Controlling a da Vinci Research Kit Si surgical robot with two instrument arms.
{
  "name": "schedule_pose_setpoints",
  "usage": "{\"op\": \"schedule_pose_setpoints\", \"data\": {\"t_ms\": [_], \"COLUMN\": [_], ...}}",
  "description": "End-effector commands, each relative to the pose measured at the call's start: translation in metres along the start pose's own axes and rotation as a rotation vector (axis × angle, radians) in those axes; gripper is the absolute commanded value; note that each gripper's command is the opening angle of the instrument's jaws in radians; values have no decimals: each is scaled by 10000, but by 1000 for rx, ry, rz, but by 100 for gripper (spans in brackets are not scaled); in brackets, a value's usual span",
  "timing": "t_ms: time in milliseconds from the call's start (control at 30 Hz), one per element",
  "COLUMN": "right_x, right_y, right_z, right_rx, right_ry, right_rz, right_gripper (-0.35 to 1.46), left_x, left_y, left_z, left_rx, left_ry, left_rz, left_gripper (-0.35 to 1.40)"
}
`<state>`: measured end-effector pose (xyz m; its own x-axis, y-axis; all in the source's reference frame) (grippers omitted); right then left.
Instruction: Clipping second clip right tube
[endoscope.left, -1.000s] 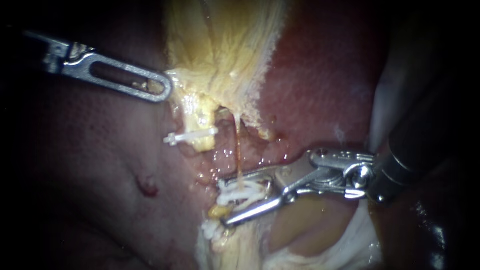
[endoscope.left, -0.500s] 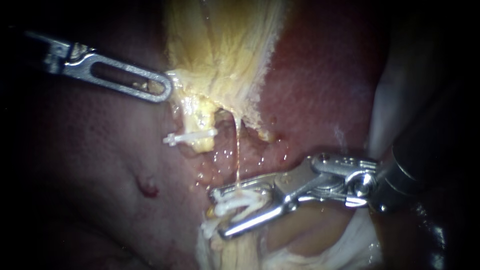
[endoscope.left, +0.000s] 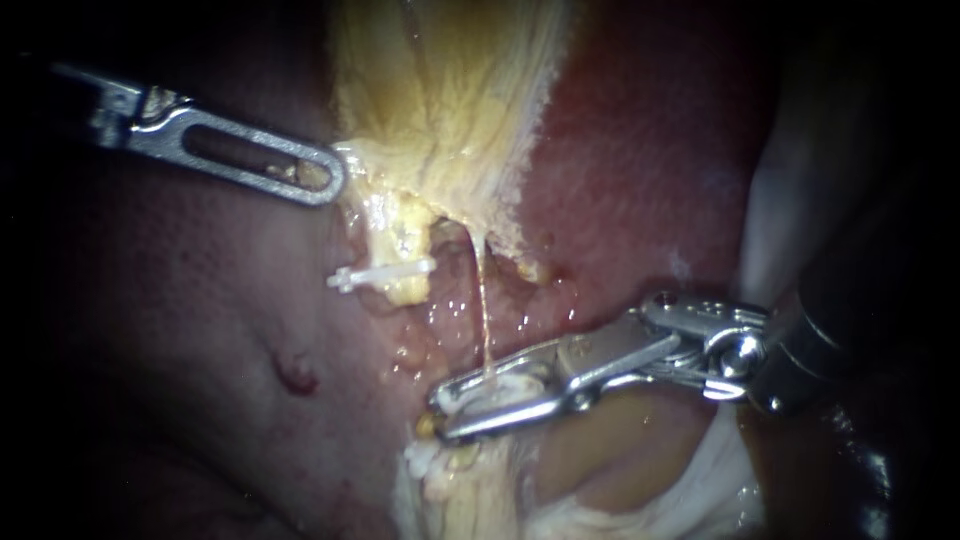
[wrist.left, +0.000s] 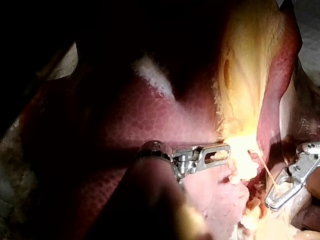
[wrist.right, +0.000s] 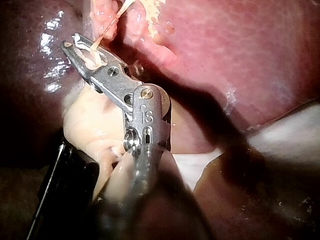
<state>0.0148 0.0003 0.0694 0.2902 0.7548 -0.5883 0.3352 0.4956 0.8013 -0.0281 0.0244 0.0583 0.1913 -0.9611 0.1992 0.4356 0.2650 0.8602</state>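
Right instrument (endoscope.left: 442, 415) tighter on clip (endoscope.left: 497, 388)

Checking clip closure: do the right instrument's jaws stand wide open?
No, the right instrument has its jaws clamped on a white clip around the thin tube.

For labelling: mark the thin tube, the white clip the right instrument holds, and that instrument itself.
thin tube (endoscope.left: 484, 310), endoscope view, mid-length.
white clip (endoscope.left: 510, 388), endoscope view, its middle.
right instrument (endoscope.left: 441, 413), endoscope view, at its tip.

Tip of the left instrument (wrist.left: 225, 151) sits against the yellow tissue (wrist.left: 250, 75) beside the liver (wrist.left: 150, 120). Just ahead, the right instrument (wrist.left: 273, 201) clamps a clip (wrist.left: 282, 189) on the thin tube (wrist.left: 262, 166).
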Motion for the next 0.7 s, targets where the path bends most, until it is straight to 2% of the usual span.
{"op": "schedule_pose_setpoints", "data": {"t_ms": [33,233,300,500,700], "right_x": [2,2,1,-1,-2], "right_y": [0,0,1,1,2], "right_z": [0,-3,-5,-8,-8], "right_rx": [1,2,2,2,3], "right_ry": [0,0,2,-24,-25], "right_rz": [-1,0,47,49,48], "right_gripper": [-32,-35,-35,-35,-35], "left_x": [0,0,0,0,0], "left_y": [0,0,0,1,1], "left_z": [0,0,0,-1,-1], "left_rx": [-1,0,0,0,0], "left_ry": [0,0,0,0,0], "left_rz": [0,0,0,0,0], "left_gripper": [-35,-35,-35,-35,-35]}}
